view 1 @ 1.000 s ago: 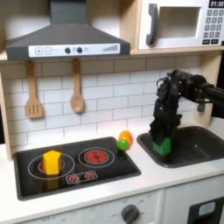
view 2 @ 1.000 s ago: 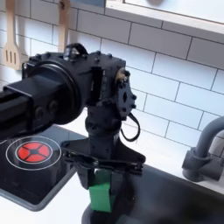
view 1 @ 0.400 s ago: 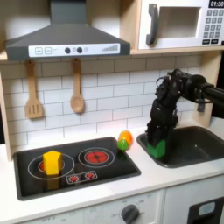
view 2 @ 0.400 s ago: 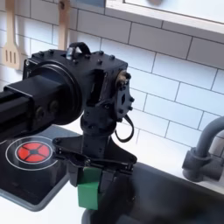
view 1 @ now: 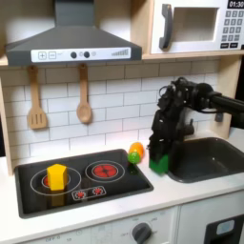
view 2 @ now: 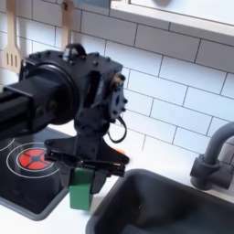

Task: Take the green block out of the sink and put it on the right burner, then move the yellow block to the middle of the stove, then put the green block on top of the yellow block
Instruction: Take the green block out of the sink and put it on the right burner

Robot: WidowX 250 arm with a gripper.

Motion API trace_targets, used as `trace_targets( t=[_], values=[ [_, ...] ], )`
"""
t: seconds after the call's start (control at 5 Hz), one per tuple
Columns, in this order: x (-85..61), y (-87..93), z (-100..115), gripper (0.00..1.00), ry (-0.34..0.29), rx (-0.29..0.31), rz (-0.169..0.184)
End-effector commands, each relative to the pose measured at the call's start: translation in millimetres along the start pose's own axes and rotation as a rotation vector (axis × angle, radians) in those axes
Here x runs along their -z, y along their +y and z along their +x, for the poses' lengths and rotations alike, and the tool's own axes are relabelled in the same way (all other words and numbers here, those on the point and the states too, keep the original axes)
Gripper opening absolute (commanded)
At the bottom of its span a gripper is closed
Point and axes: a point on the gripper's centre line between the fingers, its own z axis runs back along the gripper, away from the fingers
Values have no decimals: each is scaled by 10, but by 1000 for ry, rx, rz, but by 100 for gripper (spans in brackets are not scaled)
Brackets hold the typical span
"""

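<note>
We see the gripper [view 2: 89, 169] clamped on the green block [view 2: 82, 194] by its flat sides. We judge it light, rigid, a little slick.

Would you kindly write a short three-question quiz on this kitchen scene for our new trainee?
1. True or false: the claw is shut on the green block.
2. In the first exterior view, the yellow block stands on which burner: A left, B right?
3. Fill in: the round toy lies at the stove's back ___ corner in the first exterior view.

Key: 1 true; 2 A; 3 right.
</note>
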Motion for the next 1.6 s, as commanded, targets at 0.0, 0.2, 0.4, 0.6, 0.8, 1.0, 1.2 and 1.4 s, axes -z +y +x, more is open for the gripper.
trace_targets(
  t=[0.0, 0.2, 0.4, 0.6, 0.8, 1.0, 1.2, 1.4],
  values=[
    [133, 217, 234, 0, 21, -95, 22],
    [107, 322, 334, 0, 13, -138, 29],
    [87, 374, 405, 0, 1, -172, 27],
    [128, 422, 408, 0, 18, -196, 39],
    [161, 504, 366, 0, 47, -225, 50],
    [204, 583, 353, 0, 59, -252, 59],
    [184, 609, 378, 0, 49, -263, 58],
    [271, 589, 345, 0, 75, -256, 66]
  ],
)
